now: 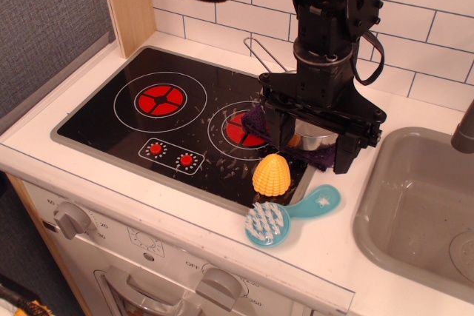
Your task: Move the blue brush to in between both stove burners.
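Observation:
The blue brush (285, 216) lies on the white counter just in front of the cooktop's right front corner, bristle head toward me and star-cut handle pointing right. The left stove burner (161, 99) shows in full. The right stove burner (238, 131) is partly hidden by my arm. My gripper (312, 142) hangs over the right burner area, behind and above the brush and apart from it. Its black fingers (348, 149) are spread wide and hold nothing.
A yellow ribbed dome toy (272, 175) sits on the cooktop's front edge just behind the brush. A silver pot (315, 138) on a purple cloth (255, 120) stands under the gripper. A grey sink (385, 205) and faucet (465, 127) are at right. Two dial marks (170, 155) lie between the burners near the front.

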### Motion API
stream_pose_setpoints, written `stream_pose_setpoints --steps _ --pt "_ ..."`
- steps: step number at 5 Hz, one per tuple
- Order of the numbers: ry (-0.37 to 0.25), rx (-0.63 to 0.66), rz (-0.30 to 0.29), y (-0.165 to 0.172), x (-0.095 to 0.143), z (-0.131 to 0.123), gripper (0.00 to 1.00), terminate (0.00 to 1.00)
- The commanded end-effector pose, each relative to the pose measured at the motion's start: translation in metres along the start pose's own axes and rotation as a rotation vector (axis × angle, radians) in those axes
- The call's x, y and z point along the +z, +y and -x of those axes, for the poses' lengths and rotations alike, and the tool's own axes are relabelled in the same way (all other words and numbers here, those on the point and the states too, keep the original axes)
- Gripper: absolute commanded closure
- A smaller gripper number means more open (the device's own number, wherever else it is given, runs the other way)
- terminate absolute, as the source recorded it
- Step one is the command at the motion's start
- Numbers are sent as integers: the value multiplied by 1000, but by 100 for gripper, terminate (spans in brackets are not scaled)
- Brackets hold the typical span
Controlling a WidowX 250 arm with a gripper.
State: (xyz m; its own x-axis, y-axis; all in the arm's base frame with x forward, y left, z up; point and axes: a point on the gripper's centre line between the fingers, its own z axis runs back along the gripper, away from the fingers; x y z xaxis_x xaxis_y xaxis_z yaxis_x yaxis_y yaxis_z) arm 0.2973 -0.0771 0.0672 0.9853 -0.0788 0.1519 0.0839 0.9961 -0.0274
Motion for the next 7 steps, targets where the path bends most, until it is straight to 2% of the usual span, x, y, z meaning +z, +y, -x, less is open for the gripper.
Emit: stream_pose_setpoints --steps 1,2,3,4,6,7 --pt "0 0 0 0 0 0 0 0" --pt "-10 -23 21 -2 10 8 0 0" --pt "-35 -48 -3 -3 31 27 0 0" --pt "-7 -42 -19 -1 29 43 0 0" --pt "102 -16 -21 2 -16 53 0 0" --pt "134 -8 -32 1 -33 58 0 0"
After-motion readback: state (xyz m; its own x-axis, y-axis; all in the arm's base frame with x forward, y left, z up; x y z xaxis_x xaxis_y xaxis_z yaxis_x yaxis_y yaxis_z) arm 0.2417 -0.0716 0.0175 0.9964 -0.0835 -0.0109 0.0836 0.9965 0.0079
